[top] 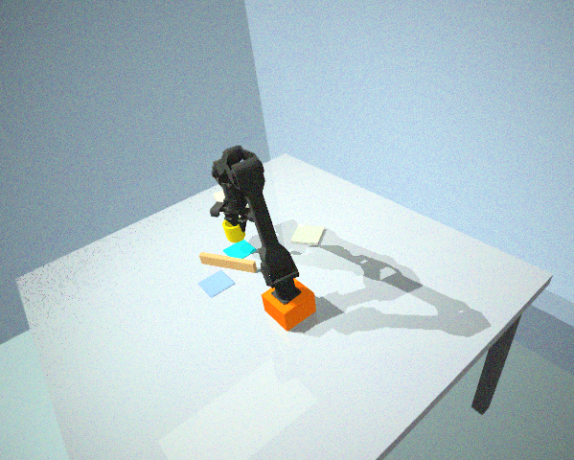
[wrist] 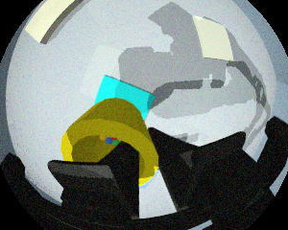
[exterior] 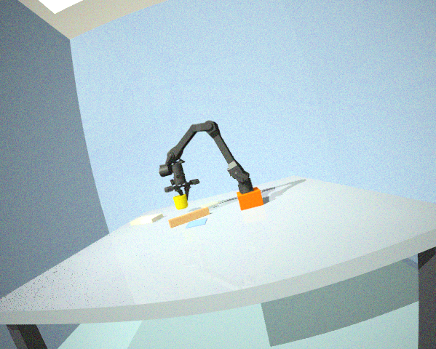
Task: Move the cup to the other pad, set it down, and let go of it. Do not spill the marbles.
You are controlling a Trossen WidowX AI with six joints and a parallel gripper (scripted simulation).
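Note:
The yellow cup (top: pixel 234 233) (exterior: pixel 180 202) (wrist: pixel 115 112) hangs in the air, nearly upright, just beyond the wooden bar and by the cyan pad (top: pixel 238 249) (wrist: pixel 130 91). My gripper (top: pixel 238 226) (exterior: pixel 183 195) (wrist: pixel 142 132) is shut on the cup's wall, one finger inside the cup and one outside. Several small marbles (wrist: pixel 109 141) show inside the cup in the wrist view; a finger hides part of the inside. The light blue pad (top: pixel 217 284) (exterior: pixel 197 223) lies bare on the near side of the bar. The cyan pad is hidden in the exterior view.
The wooden bar (top: pixel 227 262) (exterior: pixel 189 217) stands between the two pads. A thick cream block (top: pixel 218 196) (exterior: pixel 146 219) (wrist: pixel 48 19) lies beyond the cup. A flatter cream block (top: pixel 308 234) (wrist: pixel 214 39) lies to one side. The arm stands on an orange base (top: pixel 289 309) (exterior: pixel 250 199).

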